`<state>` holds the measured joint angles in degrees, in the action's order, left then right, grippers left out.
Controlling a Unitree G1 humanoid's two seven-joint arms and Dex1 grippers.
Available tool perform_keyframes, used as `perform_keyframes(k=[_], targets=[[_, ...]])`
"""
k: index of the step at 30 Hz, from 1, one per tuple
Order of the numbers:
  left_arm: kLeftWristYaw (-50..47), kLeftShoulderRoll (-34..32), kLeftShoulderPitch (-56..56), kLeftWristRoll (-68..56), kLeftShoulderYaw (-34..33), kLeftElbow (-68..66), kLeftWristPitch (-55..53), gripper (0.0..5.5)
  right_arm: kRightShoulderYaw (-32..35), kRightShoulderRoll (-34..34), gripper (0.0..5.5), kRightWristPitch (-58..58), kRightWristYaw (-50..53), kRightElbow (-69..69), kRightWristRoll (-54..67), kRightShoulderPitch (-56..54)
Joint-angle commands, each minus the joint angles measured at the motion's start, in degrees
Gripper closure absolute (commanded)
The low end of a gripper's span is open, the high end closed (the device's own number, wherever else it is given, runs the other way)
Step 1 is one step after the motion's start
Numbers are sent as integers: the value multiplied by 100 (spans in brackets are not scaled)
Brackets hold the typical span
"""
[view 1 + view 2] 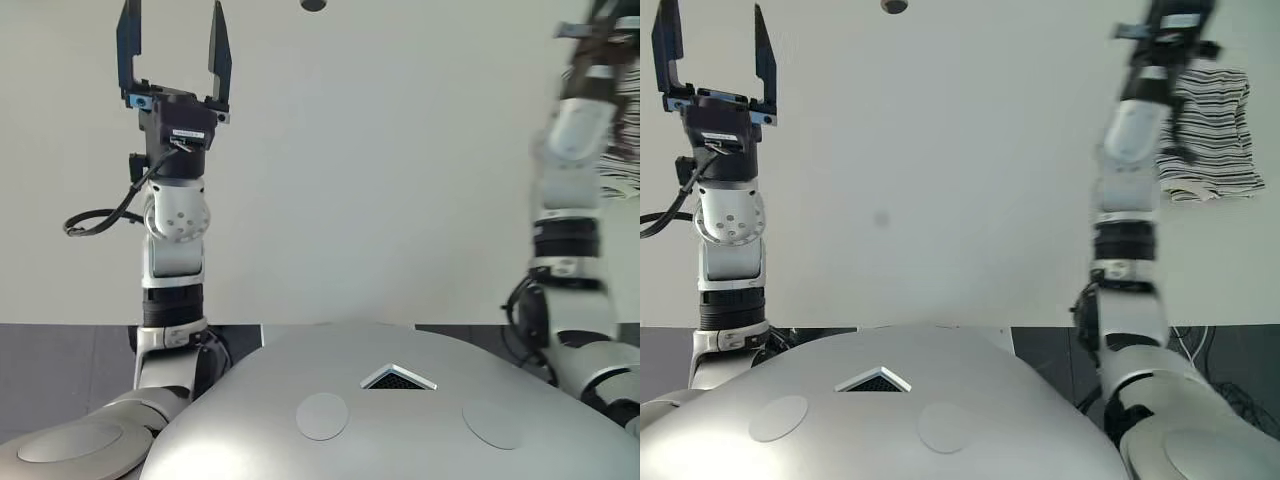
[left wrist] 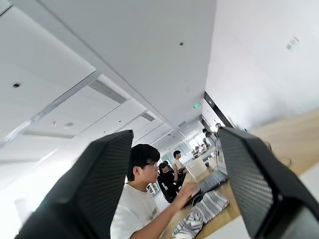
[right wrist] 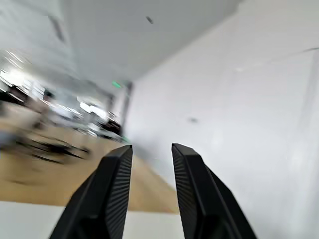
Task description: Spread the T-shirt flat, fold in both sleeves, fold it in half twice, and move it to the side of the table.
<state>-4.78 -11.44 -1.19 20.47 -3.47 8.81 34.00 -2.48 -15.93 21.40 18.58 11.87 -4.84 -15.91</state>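
A: Where is the T-shirt [image 1: 1212,135]?

B: It lies on the far right of the white table [image 1: 940,200] as a folded, striped bundle with slightly rumpled edges. Nothing is holding it.

A: What is closest to it?

B: The right arm [image 1: 1125,200] rises just to its left and covers part of its left edge. The right gripper [image 3: 152,149] is at the top of that arm. In the wrist view its two dark fingers [image 3: 117,189] are released, with a narrow gap between them and nothing in it.

A: And the other side?

B: The left gripper [image 1: 175,50] is well apart from the shirt, raised over the far left of the table on an upright left arm [image 1: 175,250]. Its fingers [image 2: 104,189] are spread wide and hold nothing.

A: Anything else on the table?

B: A small dark round thing [image 1: 894,6] sits at the far edge, between the two arms. I can't tell what it is.
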Motion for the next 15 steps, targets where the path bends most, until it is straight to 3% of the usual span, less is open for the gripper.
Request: perform_keyframes(k=[1, 6, 15], targets=[[-683, 637, 451, 120, 69, -325, -289, 235, -998, 902, 403, 158, -558, -1286, 95, 559], [-1075, 958, 593, 402, 273, -376, -301, 235, -1168, 1220, 403, 412, -917, -1258, -72, 647], [-967, 714, 592, 248, 376, -565, 15, 235, -891, 1424, 403, 634, -1016, -1037, -287, 631]])
